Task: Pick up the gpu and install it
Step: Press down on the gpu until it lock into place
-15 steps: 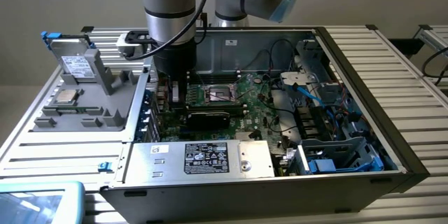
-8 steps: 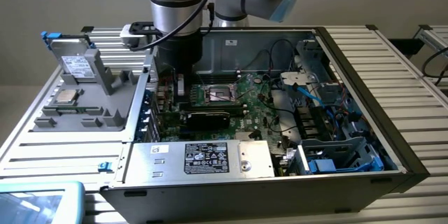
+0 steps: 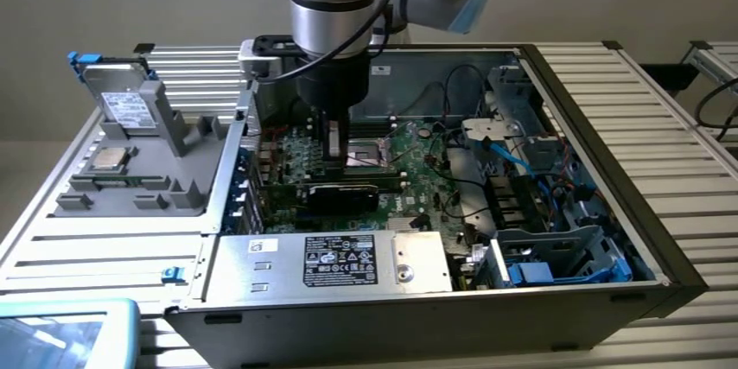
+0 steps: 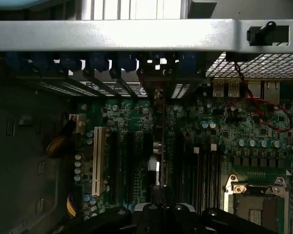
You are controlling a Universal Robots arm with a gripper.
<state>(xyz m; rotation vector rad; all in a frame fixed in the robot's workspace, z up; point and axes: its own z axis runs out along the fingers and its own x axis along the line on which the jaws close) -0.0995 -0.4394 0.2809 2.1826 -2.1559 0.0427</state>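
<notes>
Open PC case (image 3: 680, 278) lies on its side on the slatted bench, side panel off, so the board faces up and the arm gets straight-down access. Case surrounds the gripper on all sides.

Motherboard (image 3: 421, 149) sits flat directly under the gripper. Its expansion slots run in parallel rows, and the arm stands roughly vertical above them, presumably so that any push goes square into a slot.

PSU w/ white-and-black label (image 3: 340, 261) is fixed in the case, on the near side of the gripper as the exterior view looks.

Grey parts tray (image 3: 190, 183) rests outside the case, off to the exterior view's left of the gripper; a silver drive box (image 3: 124, 110) stands in it, staged w/ other parts within reach.

The gpu (image 3: 338, 192) stands on edge across the board, just in front of and below the gripper. In the wrist view it reads as a thin vertical edge (image 4: 162, 146) running from the fingers toward the rear slot openings, bracket end toward the case back. Judged seated or very near seated; can't confirm full engagement.

Gripper (image 3: 332, 160) is down inside the case, fingers close together, apparently at the card's top edge. Whether it pinches the card can't be told from here.

Empty CPU socket (image 4: 256, 204) lies beside the gripper, apart from the card.
</notes>
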